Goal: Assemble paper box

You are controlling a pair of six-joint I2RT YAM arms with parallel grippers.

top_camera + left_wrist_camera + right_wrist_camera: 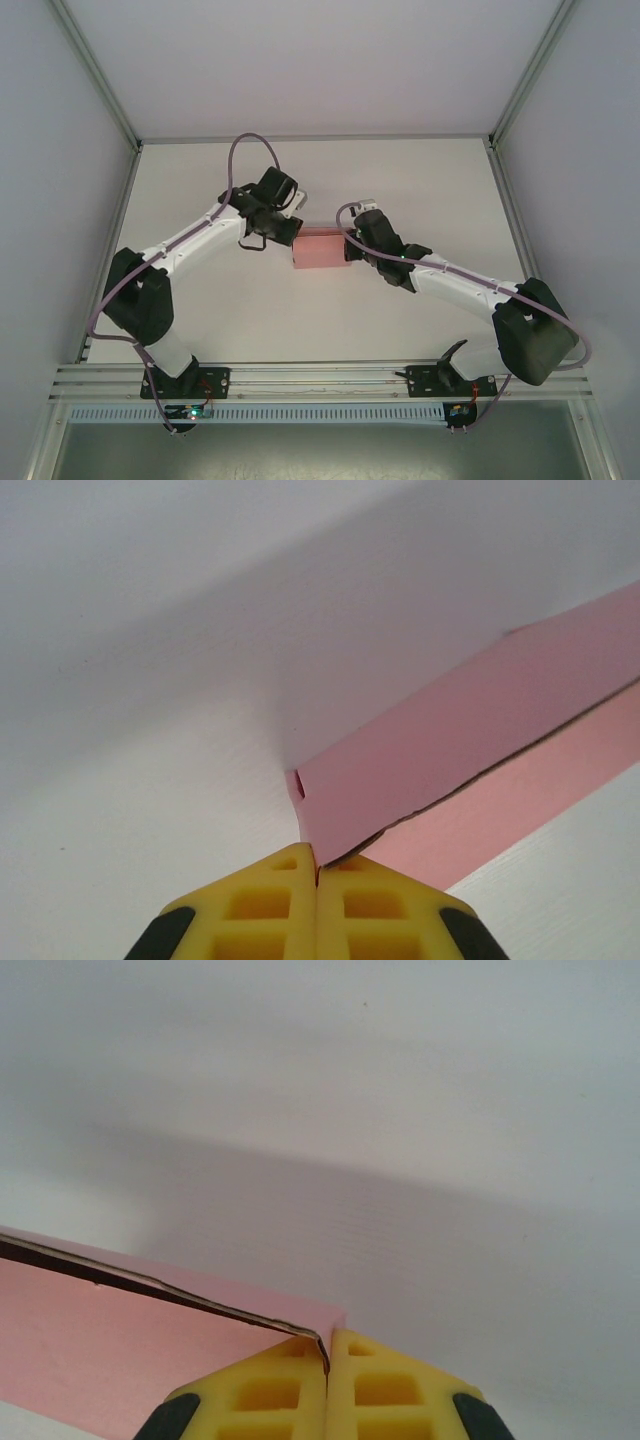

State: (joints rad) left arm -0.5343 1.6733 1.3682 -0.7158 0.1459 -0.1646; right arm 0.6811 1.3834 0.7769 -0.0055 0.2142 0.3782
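Both grippers are clamped tight on thin pink card: your left gripper [317, 868] pinches the paper box [320, 250] at its left end, your right gripper [327, 1352] at its right corner. Matte, creased and rectangular, the box sits mid-way across the smooth white tabletop [250, 320].

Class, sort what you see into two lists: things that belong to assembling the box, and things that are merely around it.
Belongs to the job:
paper box
left gripper, shut on the box
right gripper, shut on the box

Merely around:
table
metal rail at the near edge
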